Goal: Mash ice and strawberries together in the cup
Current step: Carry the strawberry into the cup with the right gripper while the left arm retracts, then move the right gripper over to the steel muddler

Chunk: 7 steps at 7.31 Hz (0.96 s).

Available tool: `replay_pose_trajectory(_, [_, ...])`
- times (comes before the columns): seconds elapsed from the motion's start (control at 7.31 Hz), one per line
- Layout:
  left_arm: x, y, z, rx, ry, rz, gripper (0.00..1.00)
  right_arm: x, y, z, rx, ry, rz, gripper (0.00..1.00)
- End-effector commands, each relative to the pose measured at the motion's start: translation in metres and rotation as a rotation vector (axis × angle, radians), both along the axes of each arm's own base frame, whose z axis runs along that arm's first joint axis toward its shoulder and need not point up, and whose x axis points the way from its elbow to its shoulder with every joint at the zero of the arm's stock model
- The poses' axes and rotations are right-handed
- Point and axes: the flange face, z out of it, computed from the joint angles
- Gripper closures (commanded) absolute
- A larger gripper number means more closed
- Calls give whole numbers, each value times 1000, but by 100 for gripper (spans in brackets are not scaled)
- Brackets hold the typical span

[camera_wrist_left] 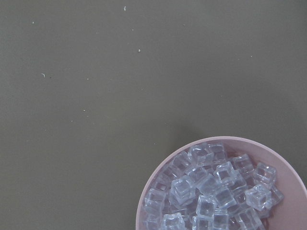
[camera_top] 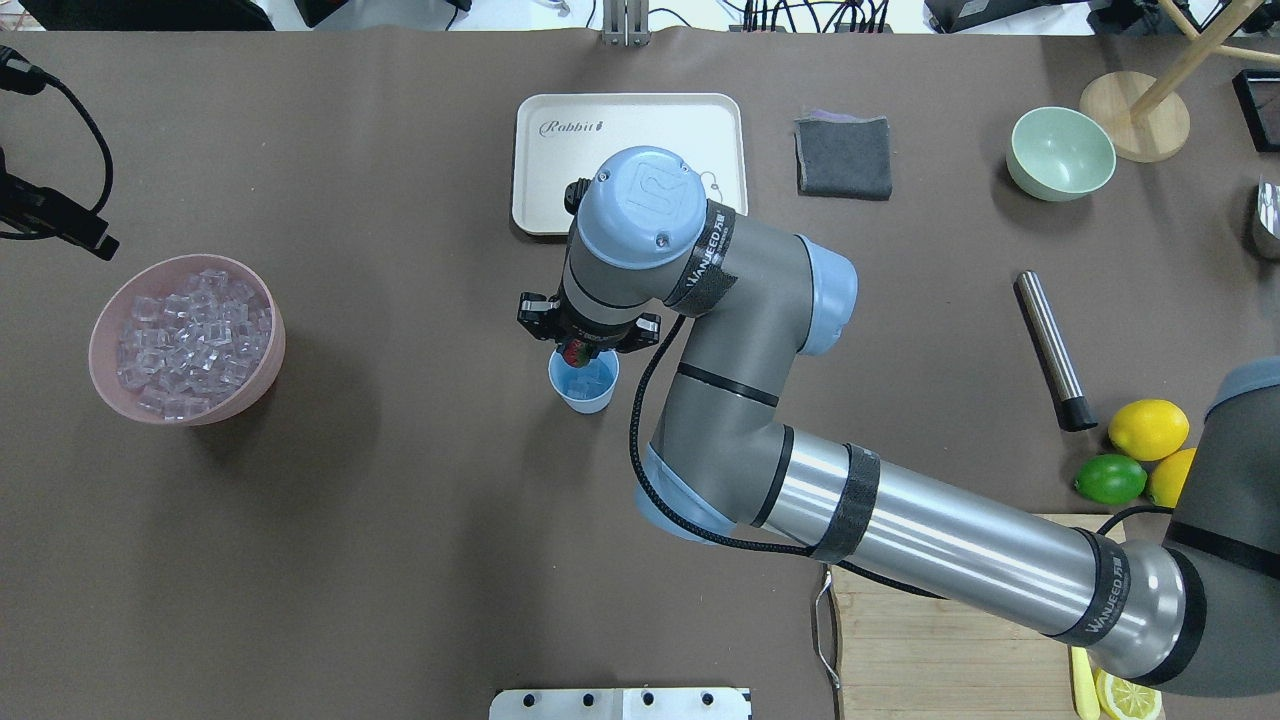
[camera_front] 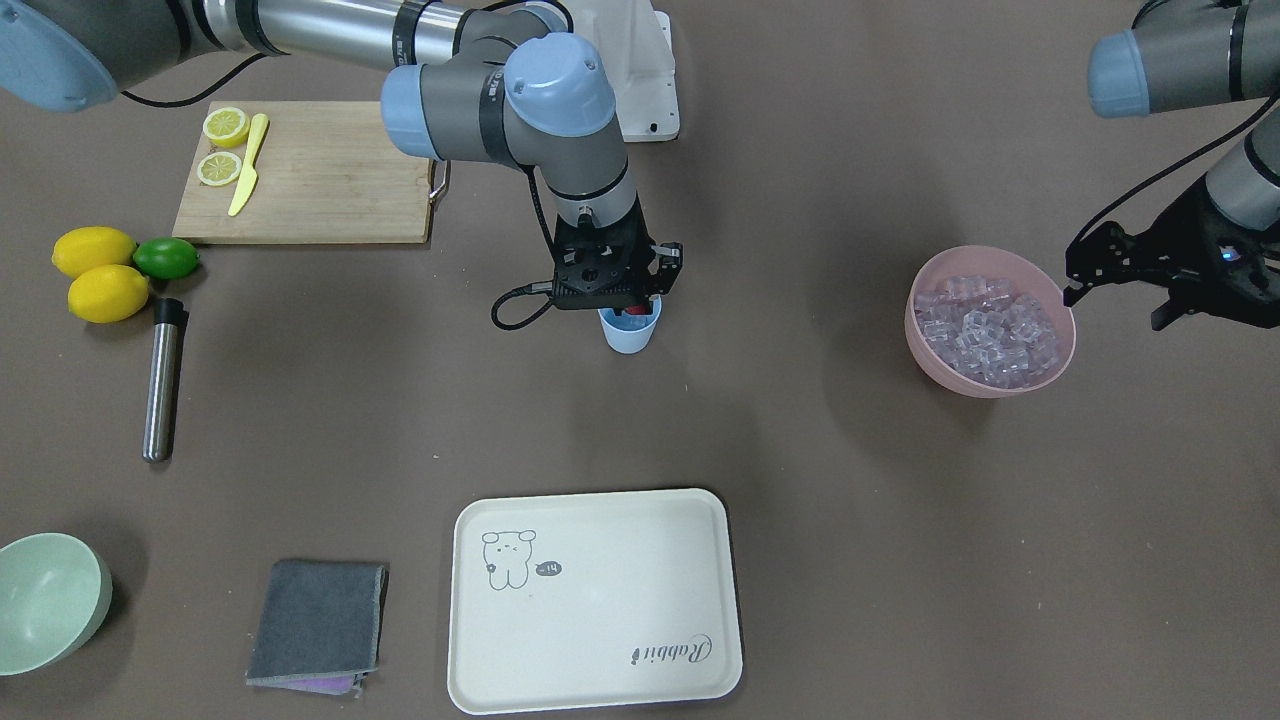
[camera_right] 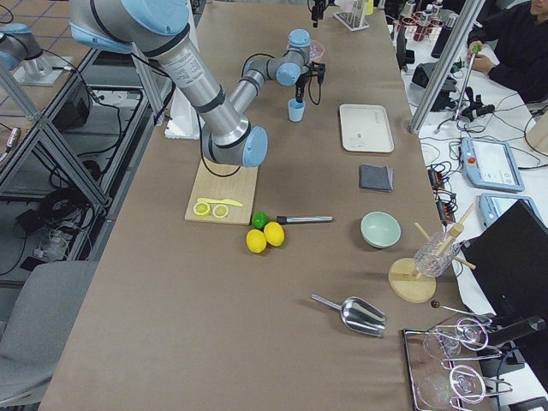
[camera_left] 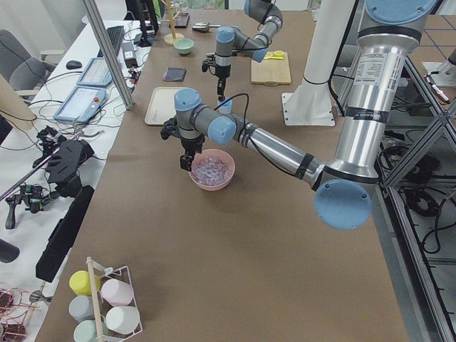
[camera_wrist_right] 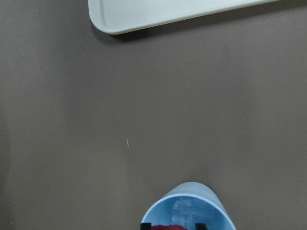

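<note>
The light-blue cup (camera_front: pixel 630 335) stands mid-table and also shows in the overhead view (camera_top: pixel 585 388). It holds some clear ice cubes (camera_wrist_right: pixel 184 207). My right gripper (camera_front: pixel 630 312) hangs right over the cup's mouth, shut on the red strawberry (camera_top: pixel 574 350). In the right wrist view the strawberry (camera_wrist_right: pixel 171 226) sits between the fingertips (camera_wrist_right: pixel 146 225) at the cup's rim. The pink bowl (camera_front: pixel 1000 385) is full of ice (camera_front: pixel 985 325). My left gripper (camera_front: pixel 1110 300) hovers beside the bowl's edge; it looks open and empty. The left wrist view shows only the bowl (camera_wrist_left: pixel 230 140) and ice (camera_wrist_left: pixel 216 187).
A steel muddler (camera_front: pixel 162 380), two lemons (camera_front: pixel 95 250) and a lime (camera_front: pixel 167 258) lie at the robot's right. The cutting board (camera_front: pixel 330 190) holds lemon halves and a yellow knife. The white tray (camera_front: pixel 595 600), grey cloth (camera_front: pixel 318 620) and pale-green bowl (camera_front: pixel 45 600) lie far from the robot.
</note>
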Motion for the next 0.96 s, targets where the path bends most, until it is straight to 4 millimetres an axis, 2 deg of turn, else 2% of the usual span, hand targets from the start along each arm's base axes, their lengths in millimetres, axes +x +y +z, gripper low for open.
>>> replay_pose_trajectory(0.0, [-4,-1,-2,-2,2,-12,3,6,7,9,0,1,-1,1])
replay_pose_trajectory(0.14, [-5,-1,0,-5,0,-14,3,23,8,18,-1,-4,1,0])
replay_pose_trajectory(0.27, [-14,-4,2,-9,-5,-32,3,55,7,25,-8,10,9,0])
replay_pose_trajectory(0.41, [-30,-8,7,-10,-10,-56,3,90,3,22,0,36,-26,0])
replay_pose_trajectory(0.55, [-38,-5,16,-22,-18,-63,3,133,-5,34,4,58,-53,0])
replay_pose_trajectory(0.68, [-43,0,27,-34,-27,-63,3,167,-14,70,41,89,-73,0])
replay_pose_trajectory(0.82, [-59,5,42,-34,-39,-63,3,203,-30,102,77,117,-95,0])
